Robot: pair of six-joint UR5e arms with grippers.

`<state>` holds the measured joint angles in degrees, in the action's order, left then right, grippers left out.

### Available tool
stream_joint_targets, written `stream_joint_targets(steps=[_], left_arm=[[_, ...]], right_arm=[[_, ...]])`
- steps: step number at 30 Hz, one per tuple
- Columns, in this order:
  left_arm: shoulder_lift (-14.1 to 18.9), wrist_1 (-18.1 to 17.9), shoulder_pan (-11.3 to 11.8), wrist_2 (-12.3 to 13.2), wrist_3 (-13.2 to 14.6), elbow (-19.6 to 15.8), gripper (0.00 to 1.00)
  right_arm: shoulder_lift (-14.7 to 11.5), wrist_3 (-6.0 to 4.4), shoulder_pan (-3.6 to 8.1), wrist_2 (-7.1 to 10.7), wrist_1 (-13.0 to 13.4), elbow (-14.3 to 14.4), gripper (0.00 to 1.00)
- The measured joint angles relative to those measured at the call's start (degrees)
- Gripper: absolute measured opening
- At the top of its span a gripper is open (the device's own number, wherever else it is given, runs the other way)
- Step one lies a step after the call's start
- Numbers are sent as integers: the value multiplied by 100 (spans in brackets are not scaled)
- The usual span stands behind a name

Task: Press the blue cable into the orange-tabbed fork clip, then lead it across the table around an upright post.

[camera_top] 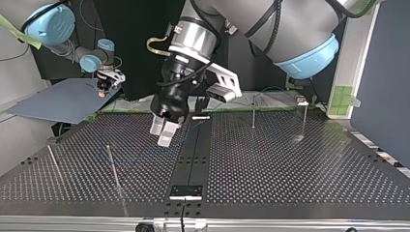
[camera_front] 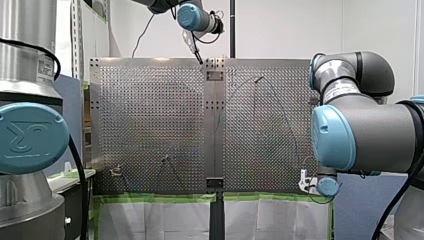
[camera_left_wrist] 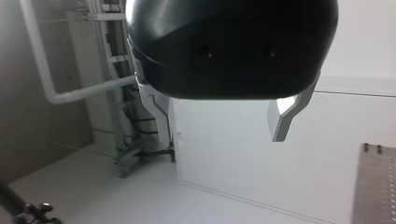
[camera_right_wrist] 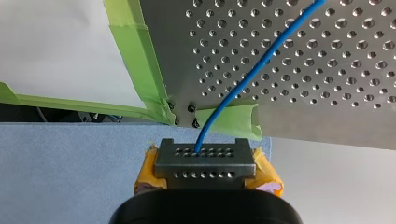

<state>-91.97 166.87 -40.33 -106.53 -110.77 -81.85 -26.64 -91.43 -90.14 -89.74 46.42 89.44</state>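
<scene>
The blue cable (camera_right_wrist: 243,79) runs from my right gripper (camera_right_wrist: 201,151) out over the perforated table (camera_right_wrist: 327,70). That gripper, with yellow pads (camera_right_wrist: 268,170), is shut on the cable's end, just off the table's corner (camera_front: 305,182); it shows small at the top view's left (camera_top: 101,92). My left gripper (camera_left_wrist: 222,137) is open and holds nothing; its metal fingers (camera_left_wrist: 285,119) stand wide apart. It hangs above the table's middle (camera_top: 161,135), at the far edge in the front view (camera_front: 196,50). The orange-tabbed clip (camera_front: 116,171) sits at the near left corner. Upright posts (camera_top: 253,113) (camera_top: 112,166) stand on the table.
Green tape (camera_right_wrist: 135,60) lines the table's edge. A blue-grey sheet (camera_top: 63,99) lies beside the table under my right gripper. A plain metal strip (camera_top: 193,145) runs down the table's middle. Further thin posts (camera_top: 304,121) (camera_top: 53,159) stand near the sides.
</scene>
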Motion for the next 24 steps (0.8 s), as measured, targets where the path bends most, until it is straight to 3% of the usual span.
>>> stream_joint_targets(steps=[9, 24], left_arm=[[287, -425, 13, 137, -354, -426, 99], [-1, -1215, 18, -85, -374, -1300, 99]], right_arm=[[3, 0, 0, 0, 0, 0, 0], [-1, 19, -24, 0, -16, 0, 0]])
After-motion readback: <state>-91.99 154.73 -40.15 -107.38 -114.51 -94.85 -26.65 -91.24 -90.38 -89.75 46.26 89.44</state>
